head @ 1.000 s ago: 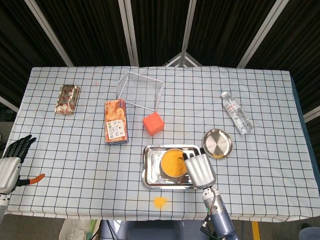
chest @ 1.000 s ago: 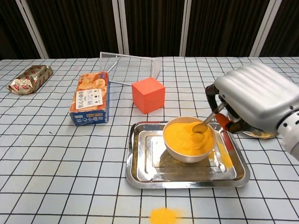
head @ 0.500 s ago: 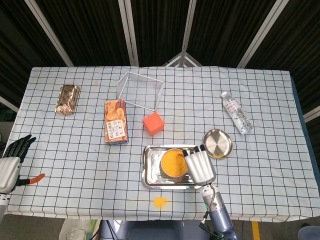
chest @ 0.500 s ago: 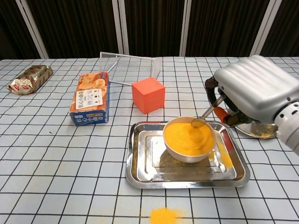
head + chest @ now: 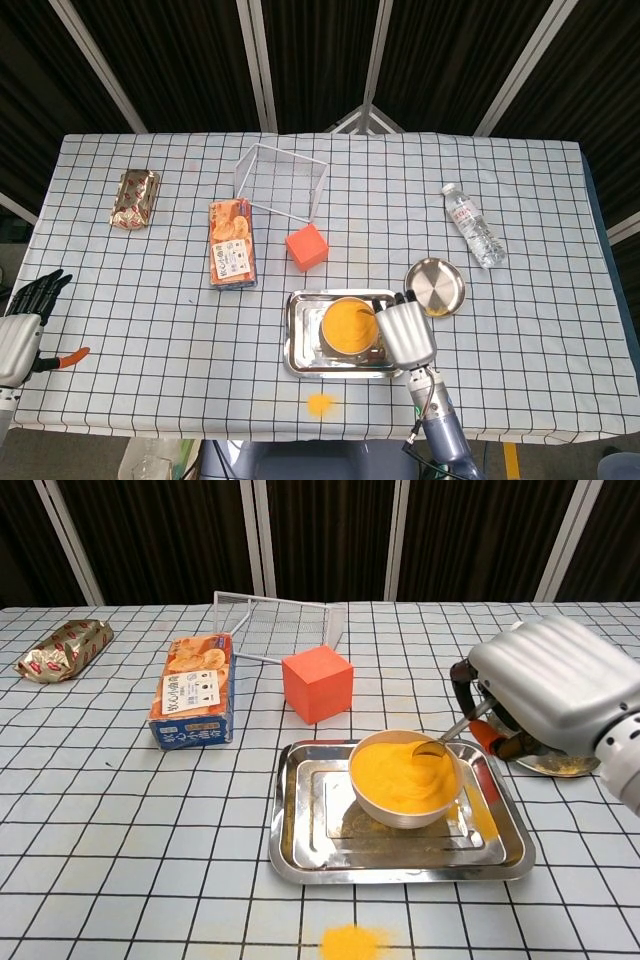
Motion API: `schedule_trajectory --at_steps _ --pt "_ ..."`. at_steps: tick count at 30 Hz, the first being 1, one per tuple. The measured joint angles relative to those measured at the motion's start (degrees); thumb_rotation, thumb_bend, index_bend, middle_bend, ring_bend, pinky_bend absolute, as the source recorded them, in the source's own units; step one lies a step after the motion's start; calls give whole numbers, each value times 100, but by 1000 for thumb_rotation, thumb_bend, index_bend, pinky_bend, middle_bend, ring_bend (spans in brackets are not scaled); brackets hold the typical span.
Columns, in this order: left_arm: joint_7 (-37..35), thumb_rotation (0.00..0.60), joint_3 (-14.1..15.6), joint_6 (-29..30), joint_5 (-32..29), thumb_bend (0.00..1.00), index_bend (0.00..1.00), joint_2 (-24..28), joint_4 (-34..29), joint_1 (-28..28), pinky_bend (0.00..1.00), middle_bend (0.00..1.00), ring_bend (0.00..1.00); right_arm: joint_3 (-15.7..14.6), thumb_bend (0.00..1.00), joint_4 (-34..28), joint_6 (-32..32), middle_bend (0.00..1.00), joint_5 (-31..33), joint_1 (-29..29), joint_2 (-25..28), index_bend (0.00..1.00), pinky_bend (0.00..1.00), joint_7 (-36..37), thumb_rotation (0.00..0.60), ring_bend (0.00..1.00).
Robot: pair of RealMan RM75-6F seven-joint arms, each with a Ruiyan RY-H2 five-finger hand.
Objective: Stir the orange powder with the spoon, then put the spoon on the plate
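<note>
Orange powder fills the bowl on the steel tray in the head view, and the right hand now sits at the bowl's right edge, nearer the round plate than it was half a second ago, when it lay closer over the bowl. From this view I cannot make out the spoon under the hand. The left hand hangs at the table's left edge with fingers apart, holding nothing, unchanged.

From the chest view, the right hand holds the spoon by its metal handle, and the spoon's bowl lies at the right rim of the powder, lower and further right than a moment ago, when it was lifted above the far rim. The bowl stands on the tray; the plate shows only as a sliver beneath the hand. Spilled powder lies on the tray's right side and on the cloth in front.

That circling suggests stirring is under way; the spoon has not yet gone to the plate, which lies just beside the hand.
</note>
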Motion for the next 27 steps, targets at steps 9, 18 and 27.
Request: schedule_trajectory --at_steps 9,18,27 --pt "-4 600 5 8 10 0 0 3 -4 5 0 0 0 -246 688 -86 -21 758 -108 -77 -41 899 525 78 600 593" --pt "-11 600 2 9 1 0 0 4 -12 7 0 0 0 -362 689 -263 25 759 -165 -187 -105 899 525 138 600 593" --pt "-15 600 0 8 0 0 0 6 -18 6 0 0 0 -397 694 -346 57 760 -267 -250 -107 903 524 210 600 593"
